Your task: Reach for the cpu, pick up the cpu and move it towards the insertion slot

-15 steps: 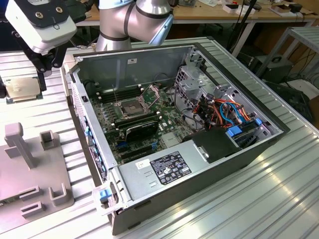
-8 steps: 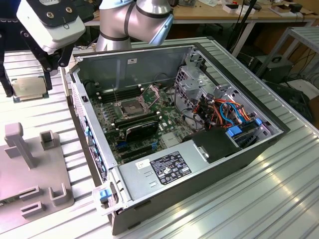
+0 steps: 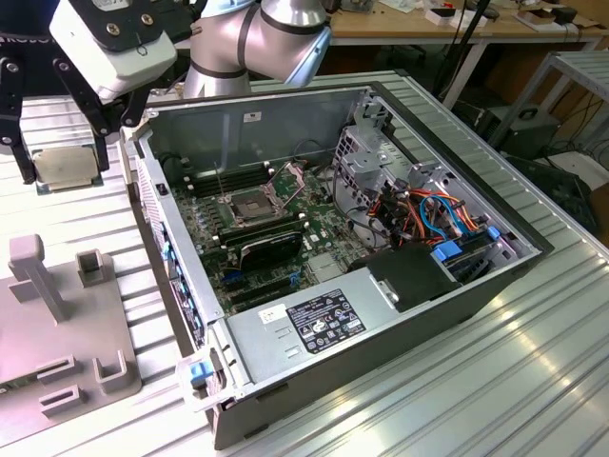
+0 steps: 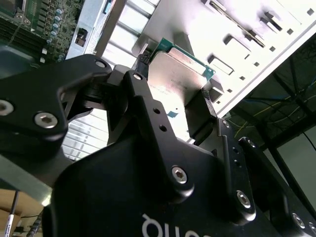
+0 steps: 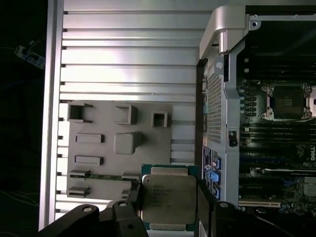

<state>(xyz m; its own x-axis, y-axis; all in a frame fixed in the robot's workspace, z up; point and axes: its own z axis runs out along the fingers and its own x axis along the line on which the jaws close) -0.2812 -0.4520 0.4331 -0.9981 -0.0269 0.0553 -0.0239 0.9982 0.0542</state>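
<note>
The black pincer (image 5: pixel 169 207) is straddling the cpu (image 5: pixel 167 198), one finger (image 4: pixel 143 64) at each of two opposite edges; the fingers are pressing on the chip. The square chip is lying flat between them, metal face up, no side longer than another, held in the air well above the ribbed bench (image 5: pixel 128 54). Off to one side of the pincer, inside the open computer case (image 3: pixel 381 324), the insertion slot (image 3: pixel 245 206) is sitting on the motherboard, well apart from the chip.
</note>
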